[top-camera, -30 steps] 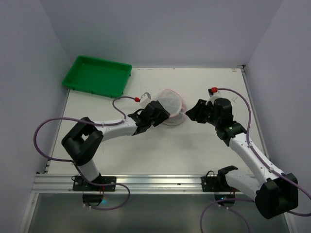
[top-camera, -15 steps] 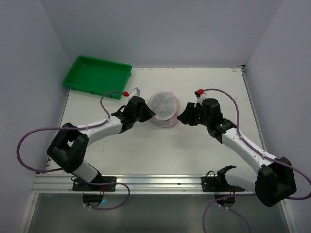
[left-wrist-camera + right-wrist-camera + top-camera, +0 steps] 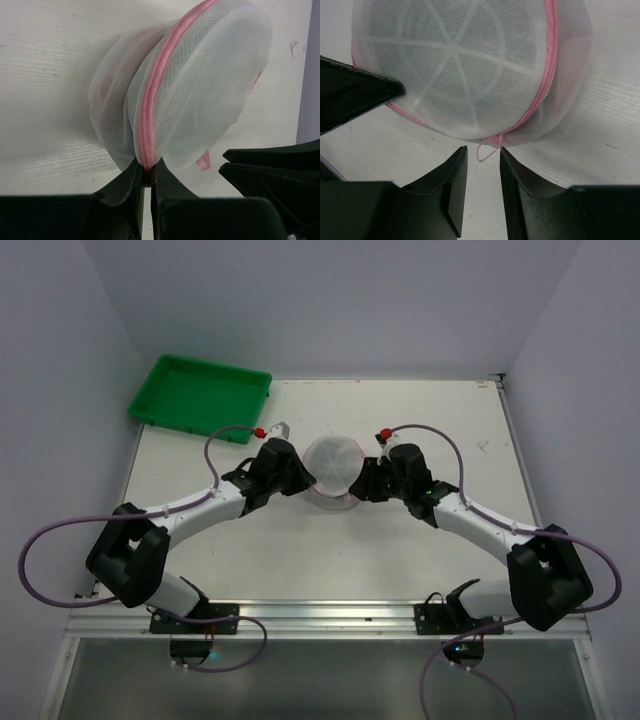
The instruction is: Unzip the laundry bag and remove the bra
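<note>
Centrally on the pale desk, between the tips of the two arms, sat the laundry bag, well apart from the green tray at the far left corner. From above it showed as a round, whitish disc with a pink edge peeking out along its lower side.

Seen from the left wrist, the laundry bag was a puffy pouch of two translucent white mesh domes joined by a pink zipper, which looked closed along the stretch in sight. A faint pink tint showed through the left dome, and a short pink strip hung from the underside. The left fingers were pinched tight on the zipper rim at the bag's near edge.

From the right wrist, the laundry bag showed a white frame with spokes fanning from a hub under the mesh, the pink rim curving round its right and lower sides. The right fingers stood narrowly apart just below the bag, gripping nothing, with a thin pink thread dangling into the gap between them. Whether the bag's underside rested on the desk could not be told.
</note>
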`<action>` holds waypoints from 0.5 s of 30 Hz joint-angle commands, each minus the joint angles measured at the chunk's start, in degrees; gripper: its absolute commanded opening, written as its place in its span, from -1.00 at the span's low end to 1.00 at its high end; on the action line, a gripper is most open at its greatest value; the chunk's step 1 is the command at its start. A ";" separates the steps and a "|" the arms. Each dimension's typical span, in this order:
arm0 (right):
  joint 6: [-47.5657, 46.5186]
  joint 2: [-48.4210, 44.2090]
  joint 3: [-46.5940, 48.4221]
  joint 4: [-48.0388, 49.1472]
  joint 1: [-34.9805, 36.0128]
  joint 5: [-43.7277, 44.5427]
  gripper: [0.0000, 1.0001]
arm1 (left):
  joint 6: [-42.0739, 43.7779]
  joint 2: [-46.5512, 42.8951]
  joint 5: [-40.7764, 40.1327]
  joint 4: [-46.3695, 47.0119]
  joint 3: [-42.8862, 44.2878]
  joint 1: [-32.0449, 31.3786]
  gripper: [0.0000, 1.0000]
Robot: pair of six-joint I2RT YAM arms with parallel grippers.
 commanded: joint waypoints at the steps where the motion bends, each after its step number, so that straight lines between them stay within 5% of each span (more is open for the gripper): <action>1: 0.89 1.58 1.49 5.30 0.17 1.54 -0.30 | 2.23 -2.44 0.83 -1.81 1.97 0.39 -1.00; 15: 3.35 9.31 -0.62 5.40 0.17 2.49 -0.34 | 0.91 -5.25 2.85 -3.13 2.50 2.76 -1.00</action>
